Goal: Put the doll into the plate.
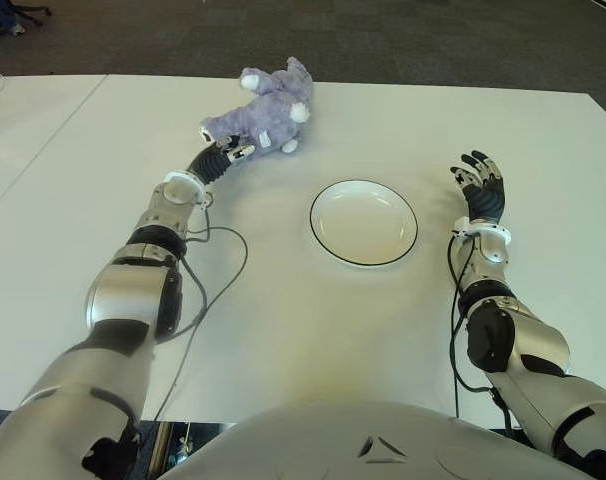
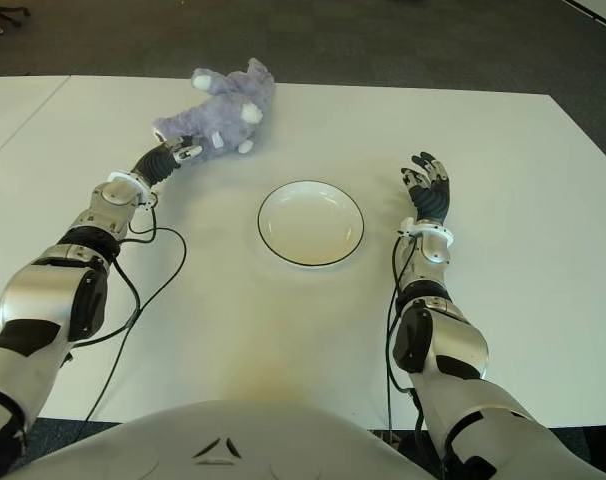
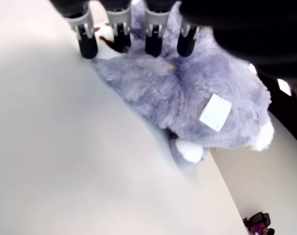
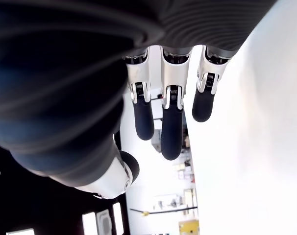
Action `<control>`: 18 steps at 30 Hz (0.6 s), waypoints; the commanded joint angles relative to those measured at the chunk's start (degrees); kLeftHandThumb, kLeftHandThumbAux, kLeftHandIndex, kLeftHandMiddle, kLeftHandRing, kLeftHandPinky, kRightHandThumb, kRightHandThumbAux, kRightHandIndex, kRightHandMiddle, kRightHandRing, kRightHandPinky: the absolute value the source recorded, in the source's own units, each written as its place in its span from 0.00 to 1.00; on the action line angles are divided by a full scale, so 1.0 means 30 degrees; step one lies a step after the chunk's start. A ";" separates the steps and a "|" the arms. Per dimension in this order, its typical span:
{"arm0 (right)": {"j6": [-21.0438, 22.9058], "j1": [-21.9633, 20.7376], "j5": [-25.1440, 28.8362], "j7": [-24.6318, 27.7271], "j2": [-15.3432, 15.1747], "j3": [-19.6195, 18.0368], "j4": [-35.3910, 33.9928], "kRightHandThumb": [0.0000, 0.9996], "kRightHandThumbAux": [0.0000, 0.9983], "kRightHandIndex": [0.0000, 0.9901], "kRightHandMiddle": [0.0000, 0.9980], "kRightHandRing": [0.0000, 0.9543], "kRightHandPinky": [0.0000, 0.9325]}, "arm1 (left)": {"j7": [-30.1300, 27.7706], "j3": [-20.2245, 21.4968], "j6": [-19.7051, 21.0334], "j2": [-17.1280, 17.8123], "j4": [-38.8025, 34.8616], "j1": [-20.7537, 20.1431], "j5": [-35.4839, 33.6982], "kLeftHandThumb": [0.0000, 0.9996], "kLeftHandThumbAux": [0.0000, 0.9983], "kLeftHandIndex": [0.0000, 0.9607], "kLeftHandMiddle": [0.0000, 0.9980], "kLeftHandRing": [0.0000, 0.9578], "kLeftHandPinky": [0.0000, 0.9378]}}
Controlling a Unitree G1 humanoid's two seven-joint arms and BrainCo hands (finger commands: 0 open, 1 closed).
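Eye views: doll [image 1: 266, 108] on table [image 1: 283, 330], at 11 o'clock from plate [image 1: 363, 222]. Left hand [image 1: 223, 157] at doll's near-left end, touching. Right hand [image 1: 480, 187] at plate's 3 o'clock, fingers spread, holding nothing.
Left wrist: fingertips [image 3: 120, 39] press into fur; full grasp unclear.

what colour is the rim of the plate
Black, a thin line round the white plate; clearest in the left eye view.

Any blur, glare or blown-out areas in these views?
Left wrist view: doll fairly sharp, table soft, left robot hand fingers against the fur. Right wrist view: right robot hand clear, background overexposed. Eye views: even light, plate crisp.
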 commanded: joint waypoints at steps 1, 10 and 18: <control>0.2021 0.4017 0.0642 0.0043 0.1615 -0.0404 0.2448 0.64 0.87 0.18 0.21 0.36 0.17 | -0.2030 -0.1879 0.0641 0.0323 0.0422 0.1884 0.1165 0.00 0.30 0.00 0.00 0.00 0.00; 0.1906 0.4087 0.0724 0.0330 0.1636 -0.0484 0.2424 0.68 0.84 0.17 0.20 0.33 0.12 | -0.4258 -0.3242 -0.0194 0.1753 -0.2683 0.3975 0.0854 0.00 0.24 0.00 0.00 0.00 0.00; 0.1667 0.4130 0.0592 0.0102 0.1722 -0.0304 0.2312 0.60 0.86 0.18 0.19 0.30 0.15 | -0.6717 -0.3739 0.2050 0.3220 -1.1244 0.7856 -0.0250 0.00 0.23 0.00 0.00 0.00 0.00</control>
